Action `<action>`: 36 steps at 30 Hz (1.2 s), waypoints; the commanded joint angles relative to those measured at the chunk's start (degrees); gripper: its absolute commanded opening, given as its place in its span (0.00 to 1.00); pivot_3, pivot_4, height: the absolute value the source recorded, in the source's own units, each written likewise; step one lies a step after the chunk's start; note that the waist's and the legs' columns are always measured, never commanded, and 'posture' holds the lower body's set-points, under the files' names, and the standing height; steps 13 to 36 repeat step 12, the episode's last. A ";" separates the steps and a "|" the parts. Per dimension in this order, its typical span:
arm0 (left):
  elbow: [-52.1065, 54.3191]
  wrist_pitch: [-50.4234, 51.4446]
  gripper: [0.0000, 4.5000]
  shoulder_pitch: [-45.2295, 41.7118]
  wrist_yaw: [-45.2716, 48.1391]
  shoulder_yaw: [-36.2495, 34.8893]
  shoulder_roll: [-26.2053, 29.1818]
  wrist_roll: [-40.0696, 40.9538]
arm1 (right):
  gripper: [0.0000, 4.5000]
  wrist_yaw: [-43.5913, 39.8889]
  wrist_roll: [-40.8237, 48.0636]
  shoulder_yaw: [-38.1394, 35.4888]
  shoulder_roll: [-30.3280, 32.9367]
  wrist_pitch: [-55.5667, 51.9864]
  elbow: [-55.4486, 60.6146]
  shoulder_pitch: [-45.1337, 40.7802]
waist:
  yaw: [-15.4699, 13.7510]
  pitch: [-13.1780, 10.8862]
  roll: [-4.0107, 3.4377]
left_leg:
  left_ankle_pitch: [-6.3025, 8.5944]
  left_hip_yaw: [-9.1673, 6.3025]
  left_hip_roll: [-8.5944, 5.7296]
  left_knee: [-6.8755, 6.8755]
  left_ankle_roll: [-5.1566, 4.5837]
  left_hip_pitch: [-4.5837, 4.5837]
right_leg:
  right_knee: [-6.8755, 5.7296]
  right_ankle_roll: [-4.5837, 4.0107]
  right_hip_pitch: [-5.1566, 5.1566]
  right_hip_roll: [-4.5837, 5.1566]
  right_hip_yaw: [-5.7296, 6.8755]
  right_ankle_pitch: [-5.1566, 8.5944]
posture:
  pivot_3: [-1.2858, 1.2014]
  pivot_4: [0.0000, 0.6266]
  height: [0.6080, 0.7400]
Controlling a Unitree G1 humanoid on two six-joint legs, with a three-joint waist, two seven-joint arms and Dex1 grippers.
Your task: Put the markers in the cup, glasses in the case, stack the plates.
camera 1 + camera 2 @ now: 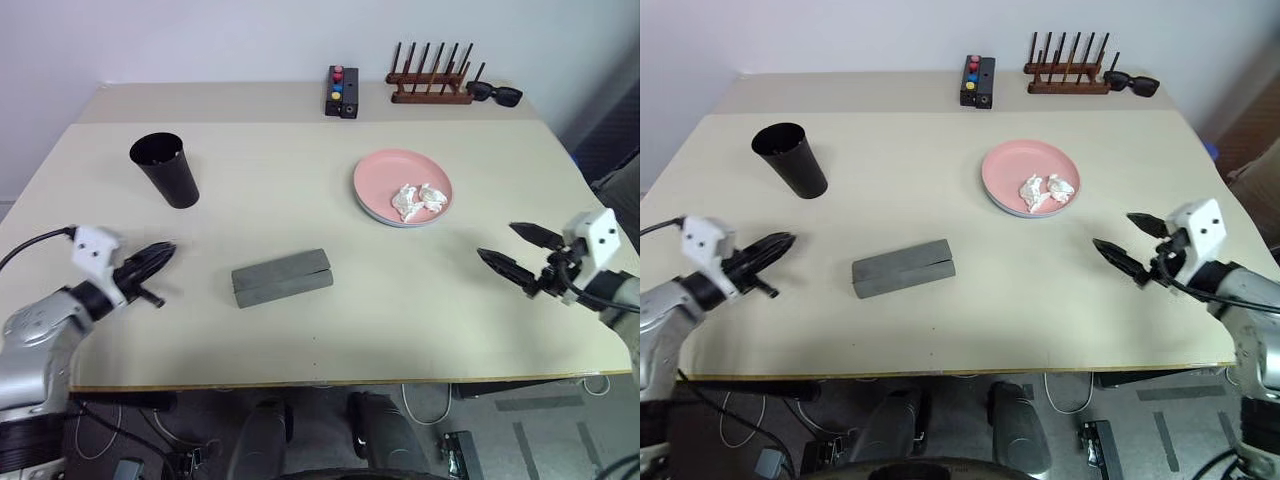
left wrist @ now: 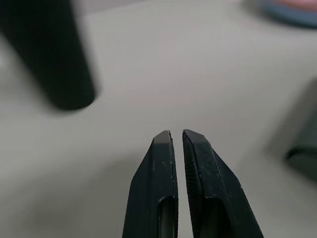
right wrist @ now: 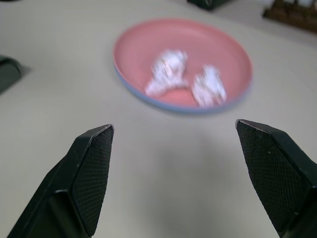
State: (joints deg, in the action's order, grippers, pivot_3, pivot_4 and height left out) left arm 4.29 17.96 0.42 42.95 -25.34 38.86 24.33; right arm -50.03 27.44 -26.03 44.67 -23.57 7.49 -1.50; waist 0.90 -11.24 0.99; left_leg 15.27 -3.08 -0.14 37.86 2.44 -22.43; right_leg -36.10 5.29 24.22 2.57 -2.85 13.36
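Observation:
A salmon pink plate (image 1: 380, 175) sits on a light blue plate whose rim (image 3: 171, 107) shows beneath it, right of the table's centre. Two crumpled white scraps (image 1: 417, 199) lie on the pink plate. The black cup (image 1: 165, 170) stands upright at the left. The grey case (image 1: 282, 277) lies closed in the middle near the front. The markers are out of view. My left gripper (image 1: 165, 252) hovers shut and empty in front of the cup. My right gripper (image 1: 497, 240) is open and empty, to the front right of the plates, pointing at them.
At the back edge stand a wooden rack (image 1: 430, 82) with dark pegs, chunky black sunglasses (image 1: 495, 93) and a small black box (image 1: 342, 91) with coloured buttons. The table's front edge (image 1: 330, 381) runs close below both arms.

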 commanded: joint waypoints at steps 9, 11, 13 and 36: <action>5.94 -0.17 0.06 1.92 -3.94 -2.40 -1.66 1.18 | 0.89 -0.16 -0.64 1.15 1.33 1.65 -2.49 -4.58 | -0.02 0.00 0.00 | 0.00 0.03 -0.03 -0.02 0.00 0.01 | 0.00 -0.08 0.01 -0.03 -0.01 -0.06 | 0.52 0.24 0.96; 6.44 -0.24 0.06 2.27 -4.60 -2.49 -2.08 1.14 | 0.89 0.03 -0.80 2.18 1.20 1.65 -2.85 -5.72 | -0.01 0.00 0.00 | 0.00 0.03 -0.03 -0.02 0.00 0.01 | -0.01 -0.07 0.01 -0.02 -0.01 -0.06 | 0.52 0.24 0.96; 6.59 -0.27 0.06 2.29 -4.95 -2.53 -2.24 1.10 | 0.89 0.03 -0.90 2.71 1.14 1.74 -3.19 -6.39 | -0.01 0.00 0.00 | 0.00 0.04 -0.03 -0.01 0.00 0.01 | -0.01 -0.07 0.01 -0.02 -0.01 -0.07 | 0.52 0.24 0.96; 6.59 -0.27 0.06 2.29 -4.95 -2.53 -2.24 1.10 | 0.89 0.03 -0.90 2.71 1.14 1.74 -3.19 -6.39 | -0.01 0.00 0.00 | 0.00 0.04 -0.03 -0.01 0.00 0.01 | -0.01 -0.07 0.01 -0.02 -0.01 -0.07 | 0.52 0.24 0.96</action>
